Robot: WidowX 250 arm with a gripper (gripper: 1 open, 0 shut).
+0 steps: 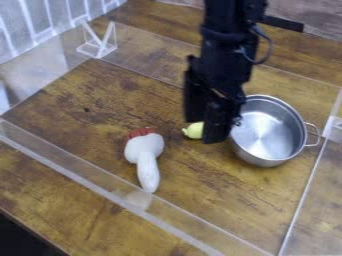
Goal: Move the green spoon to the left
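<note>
Directly beneath the gripper point(211, 128) lies the green spoon point(195, 130), resting on the wooden worktop point(80, 110); only its pale yellow-green end shows, protruding to the left of the black fingers point(195, 108), while the rest is hidden behind them. The gripper points down at the worktop, with one finger on either side of the spoon. Whether the jaws already press on the spoon cannot be determined from this view. Immediately to the right of the gripper stands the round steel pot point(269, 135), its near rim partly covered by the gripper body. Below and to the left of the gripper, well apart from it, lies the white utensil point(144, 158) with a red tip, its handle running toward the lower edge of the picture. Clear acrylic walls point(174, 215) border the worktop.
</note>
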